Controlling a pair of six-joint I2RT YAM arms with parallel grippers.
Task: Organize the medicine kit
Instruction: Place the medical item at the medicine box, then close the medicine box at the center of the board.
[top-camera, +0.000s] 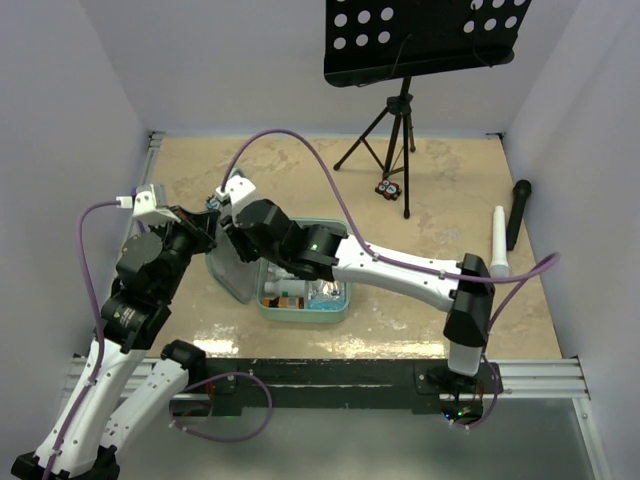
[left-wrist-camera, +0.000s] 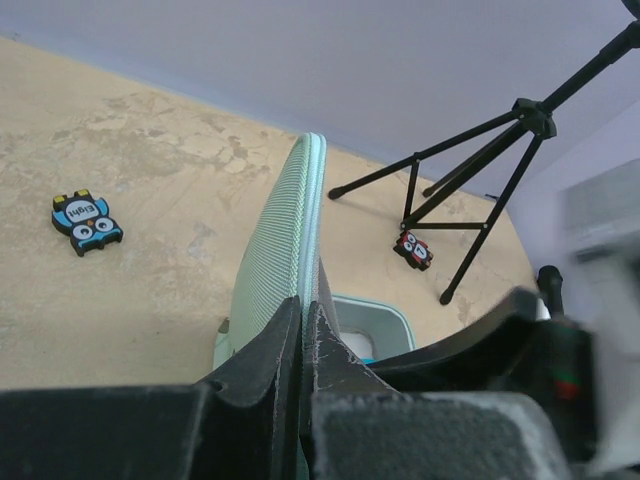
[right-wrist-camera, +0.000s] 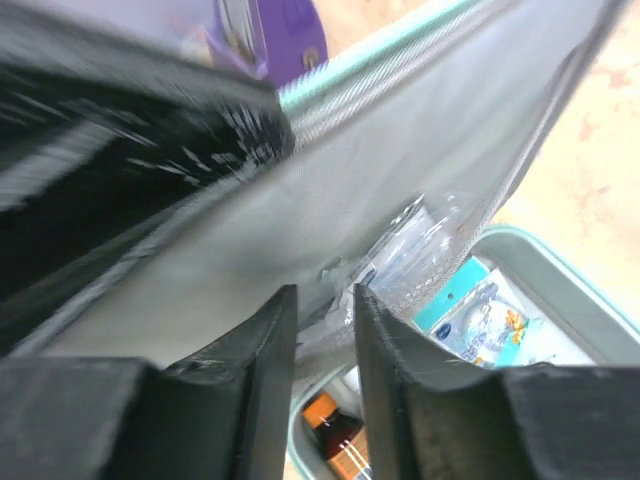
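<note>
While the left gripper clamps the woven mint medicine kit, the right gripper looks narrowly parted.

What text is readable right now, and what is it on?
"Eight", upside down: blue owl tag on the table.
Red tag by the tripod: too small to read.
Packets inside the medicine kit: print blurred.

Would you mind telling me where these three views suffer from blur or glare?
Top external: sharp overall, with glare on the table at its near edge. Left wrist: the medicine kit lid is crisp, the right edge smeared. Right wrist: a dark blur fills the upper left; the kit's contents are visible, but the print is blurred.
</note>
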